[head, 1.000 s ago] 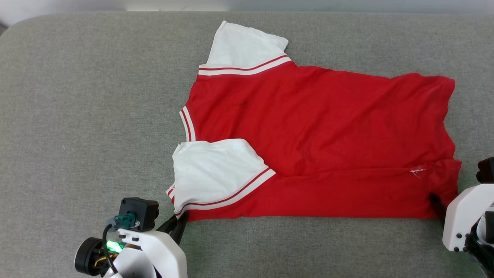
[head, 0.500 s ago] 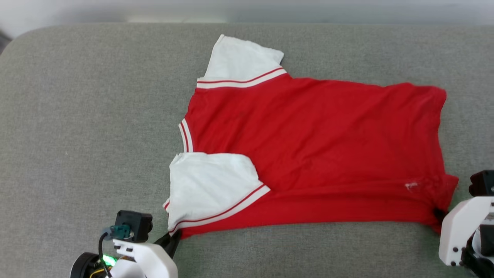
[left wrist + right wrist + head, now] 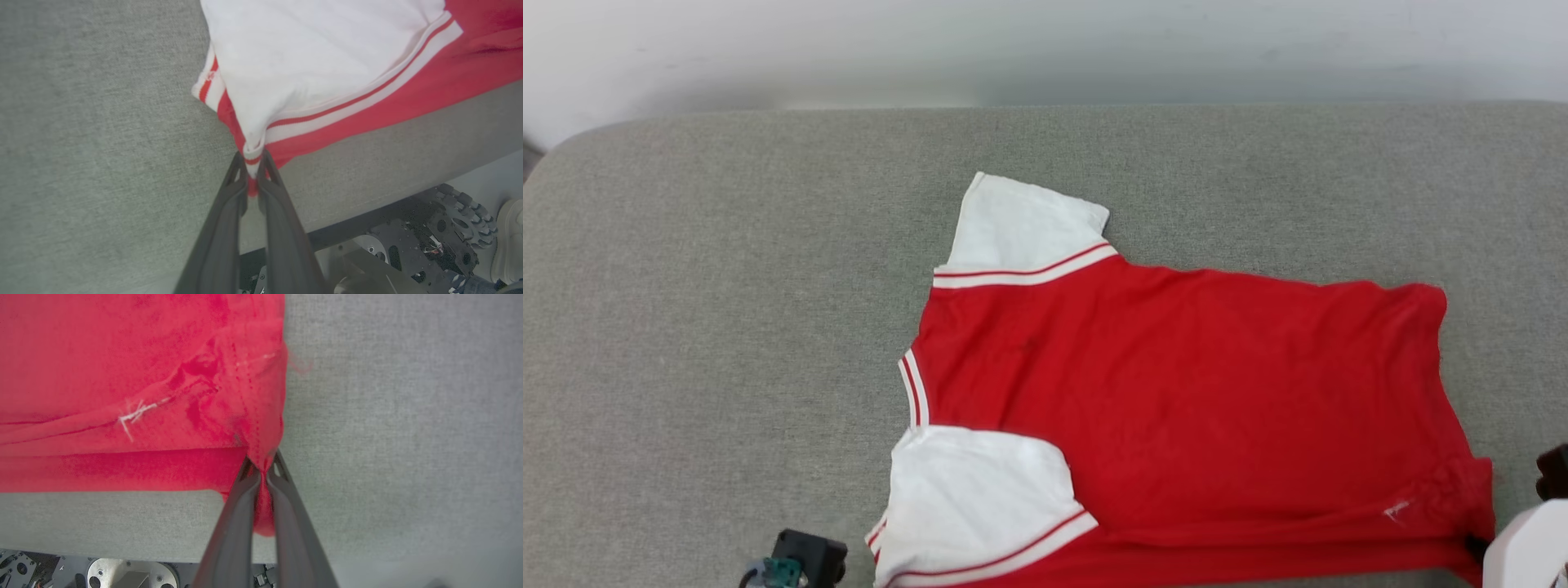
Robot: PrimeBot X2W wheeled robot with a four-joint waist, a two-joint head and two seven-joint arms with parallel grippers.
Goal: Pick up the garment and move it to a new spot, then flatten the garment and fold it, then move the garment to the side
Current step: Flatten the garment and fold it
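The red fabric jersey with white sleeves [image 3: 1176, 408] lies flat on the grey cloth table [image 3: 727, 286]. Low at its near edge, the left fingers [image 3: 222, 228] clamp the sleeve corner and the right fingers [image 3: 235, 526] clamp the hem corner.

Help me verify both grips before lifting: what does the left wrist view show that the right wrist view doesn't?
Left wrist view: the left pincer shut on the garment's striped corner below the white sleeve, plus a studded wheel. Right wrist view: the right pincer shut on the red hem corner, near a white loose thread. Shared: a pinched garment corner over the grey padded surface.
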